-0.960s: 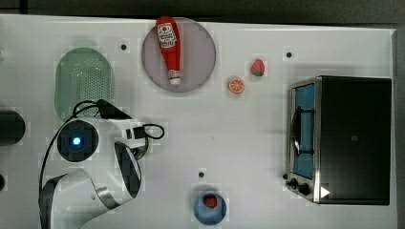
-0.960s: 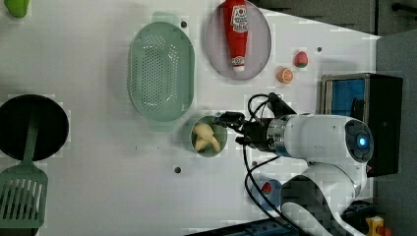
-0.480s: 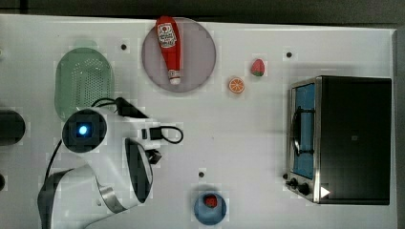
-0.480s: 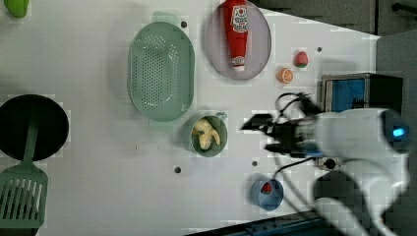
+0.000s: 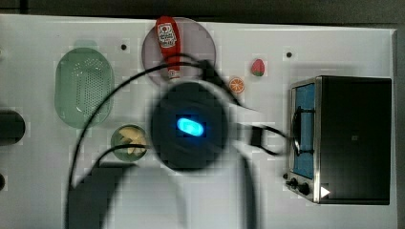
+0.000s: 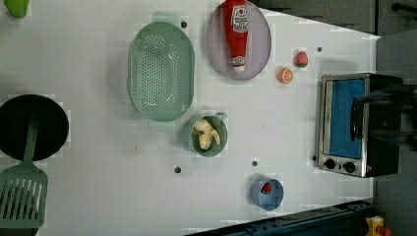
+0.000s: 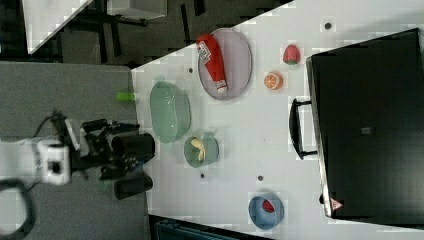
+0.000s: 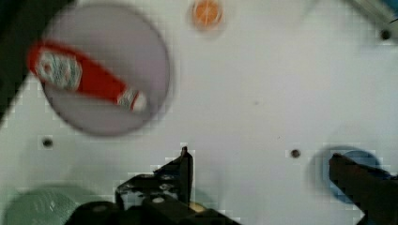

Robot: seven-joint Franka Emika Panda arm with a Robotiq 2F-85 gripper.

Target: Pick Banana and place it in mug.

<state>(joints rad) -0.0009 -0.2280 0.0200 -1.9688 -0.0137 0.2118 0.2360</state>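
Pale-yellow banana (image 6: 206,136) already lies inside your teal mug (image 6: 209,136), just beside the colander's (image 6: 161,72) end in the left view, while your gripper (image 8: 263,168) hangs above, fingers spread wide, holding nothing.

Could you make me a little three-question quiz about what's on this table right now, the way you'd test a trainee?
1. True or false: the banana lies inside the mug.
2. What lies on the round grey plate: A) ketchup bottle B) orange slice C) spatula?
3. Fill in: the blue cup holds a small red ____.

Key: 1 true. 2 A, the ketchup bottle. 3 strawberry.
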